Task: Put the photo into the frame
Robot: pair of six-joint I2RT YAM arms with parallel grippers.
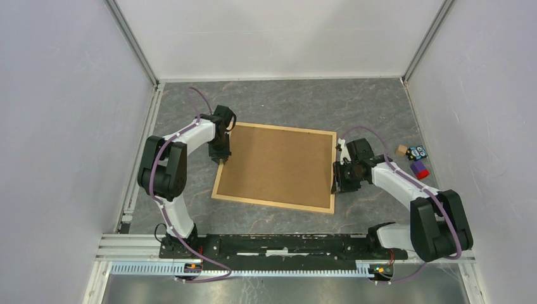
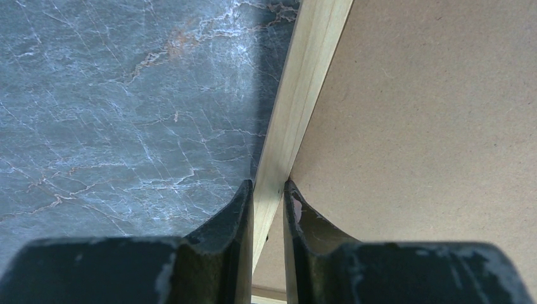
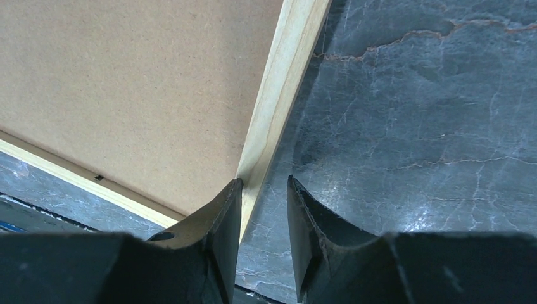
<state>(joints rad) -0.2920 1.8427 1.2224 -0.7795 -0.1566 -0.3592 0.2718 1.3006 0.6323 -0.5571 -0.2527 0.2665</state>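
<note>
From above, the frame point(image 1: 272, 204) lies brown board point(image 1: 275, 164) up between the left fingers point(image 1: 221, 158) and right fingers point(image 1: 336, 183); no photo shows. Left wrist: the left fingers are closed on its wooden strip, likely steadying it. Right wrist: the right fingers stand partly open, strip just inside 1 finger, not yet gripped.

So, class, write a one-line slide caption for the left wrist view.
Left gripper clamps the frame's wooden edge between brown backing board and marbled table.

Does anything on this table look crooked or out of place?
The frame lies skewed on the table, brown board up. A few small coloured toys sit apart to its right.
</note>
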